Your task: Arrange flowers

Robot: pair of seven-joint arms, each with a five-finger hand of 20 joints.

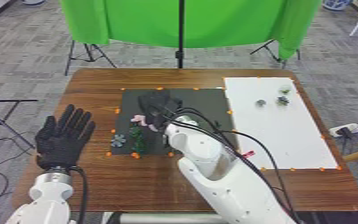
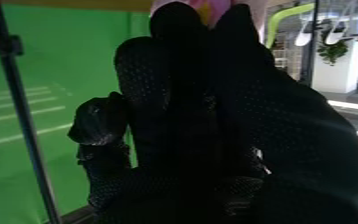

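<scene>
My right hand (image 1: 158, 104) is over the dark mat (image 1: 189, 95), with a pink flower (image 1: 140, 119) beside it. In the right wrist view the right hand (image 2: 189, 100) has its fingertips and thumb drawn together on pink petals (image 2: 215, 9) with a yellow middle. A green leafy stem (image 1: 137, 141) lies on the mat below the pink flower, and a grey-blue flower (image 1: 118, 140) lies near the mat's left edge. My left hand (image 1: 62, 140) is held above the table's left side, fingers straight and slightly spread.
A white board (image 1: 286, 130) covers the table's right side, with small succulent-like pieces (image 1: 283, 100) near its far end and a red piece (image 1: 249, 154) at its left edge. Orange markers line both mat and board. Cables run along my right arm. A green backdrop (image 1: 238, 25) stands behind the table.
</scene>
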